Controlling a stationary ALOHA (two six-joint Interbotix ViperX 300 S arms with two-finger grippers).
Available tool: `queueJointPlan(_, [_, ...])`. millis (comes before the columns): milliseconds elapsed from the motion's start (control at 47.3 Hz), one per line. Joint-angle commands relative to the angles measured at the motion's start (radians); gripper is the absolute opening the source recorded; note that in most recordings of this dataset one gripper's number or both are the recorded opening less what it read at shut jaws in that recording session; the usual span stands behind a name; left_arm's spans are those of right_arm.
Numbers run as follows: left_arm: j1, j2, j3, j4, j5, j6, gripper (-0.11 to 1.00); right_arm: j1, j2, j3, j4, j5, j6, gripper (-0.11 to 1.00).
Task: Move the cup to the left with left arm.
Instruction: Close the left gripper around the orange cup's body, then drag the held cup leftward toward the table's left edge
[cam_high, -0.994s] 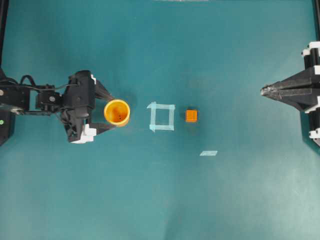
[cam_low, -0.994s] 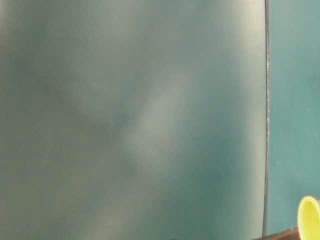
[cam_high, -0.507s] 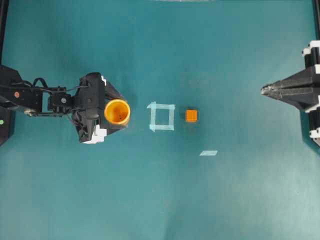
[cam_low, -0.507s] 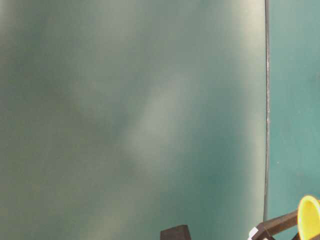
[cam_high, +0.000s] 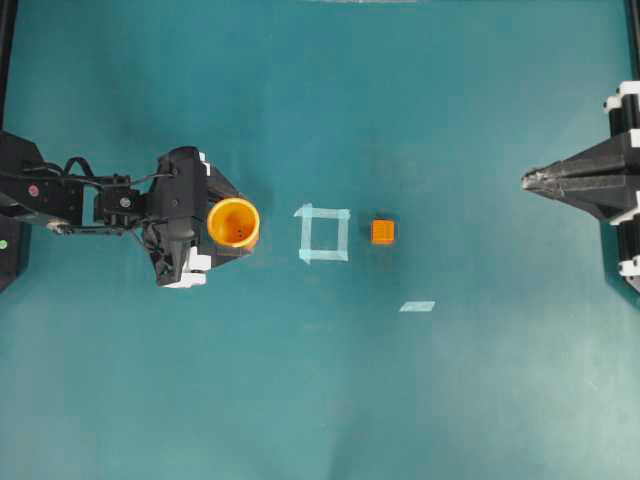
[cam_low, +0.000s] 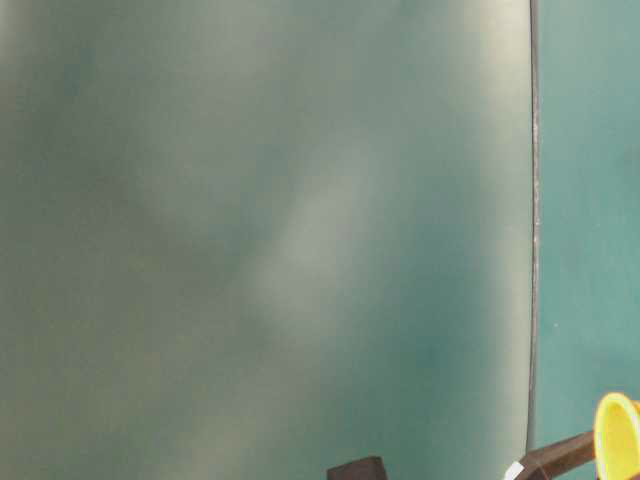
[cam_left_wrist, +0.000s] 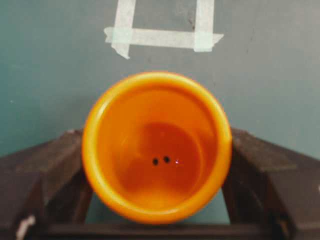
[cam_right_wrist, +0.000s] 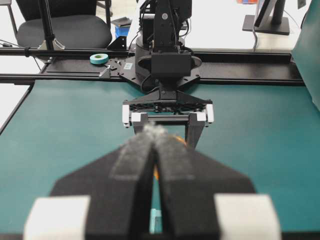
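Overhead: left gripper (cam_high: 232, 223) straddles the cup (cam_high: 234, 222), which stands upright left of the tape square (cam_high: 324, 233); the small orange cube (cam_high: 383, 232) sits beyond it. Right gripper (cam_high: 530, 181) is parked, fingers pressed together, nothing held. Step looks like grasping, carry not begun.

Table-level: only the cup's rim and a dark finger show.

Left wrist: fingers (cam_left_wrist: 252, 155) flank the cup, contact unclear. Cup empty, two dark specks inside. Next: clamp firmly, then shift rightward.

Right wrist: pads meet.
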Motion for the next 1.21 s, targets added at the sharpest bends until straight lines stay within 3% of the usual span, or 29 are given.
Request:
queueJointPlan(0, [0.002,-0.012,-0.014,-0.002,-0.002,-0.012,0.7,-0.002,0.006,-0.034,-0.002,-0.003,0.002,0.0])
queueJointPlan(296, [-0.008,-0.049,-0.015,-0.003,0.051,-0.069,0.7,-0.002,0.006,-0.035,-0.002,0.015,0.003,0.0])
queueJointPlan(486, [-0.009,-0.118,0.014,0.003,0.063,-0.054,0.7,0.0,0.006,-0.037,0.0,0.028,0.003,0.0])
queueJointPlan(677, [-0.018,-0.198,0.057,0.003,0.072,0.014,0.7,0.0,0.006,-0.037,0.0,0.028,0.002,0.0])
queueJointPlan(1184, [-0.041,-0.397,0.195,0.002,0.192,0.011,0.7,0.0,0.006,-0.04,0.0,0.028,0.003,0.0])
